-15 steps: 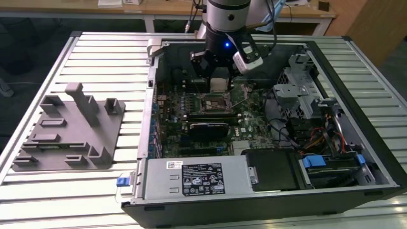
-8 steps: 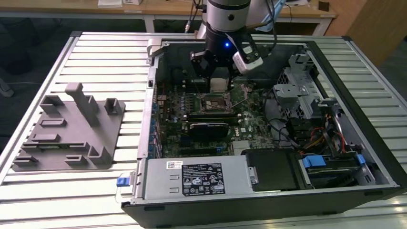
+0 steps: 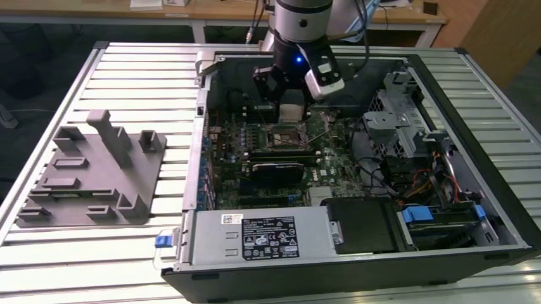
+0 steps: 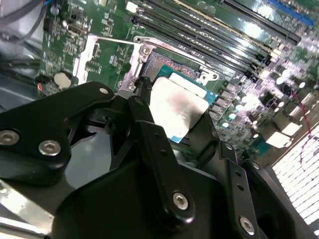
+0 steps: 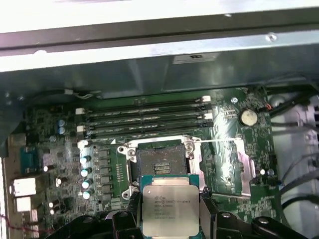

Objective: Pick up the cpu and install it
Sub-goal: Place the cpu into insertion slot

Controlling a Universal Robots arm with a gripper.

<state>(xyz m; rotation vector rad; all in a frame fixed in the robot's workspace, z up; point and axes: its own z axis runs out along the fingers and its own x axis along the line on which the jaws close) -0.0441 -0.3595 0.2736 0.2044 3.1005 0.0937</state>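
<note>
A robot arm's hand (image 5: 170,213) hangs inside an open computer case (image 3: 473,190) lying on a slatted desk (image 3: 127,63). Its two black fingers (image 5: 135,206) pinch the cpu (image 5: 170,201) by opposite edges, silver top showing. The chip is held clear of the motherboard (image 5: 224,124). The open socket (image 5: 160,164) sits just ahead of and below the hand, its metal frame seemingly folded back. Pick-up looks done and installing appears in hand. Seating likely calls for squaring the chip with the socket and a gentle descent.

cpu (image 5: 170,206) shiny metal lid; socket frame (image 5: 130,149) polished metal; table (image 3: 127,69) ribbed metal
</note>
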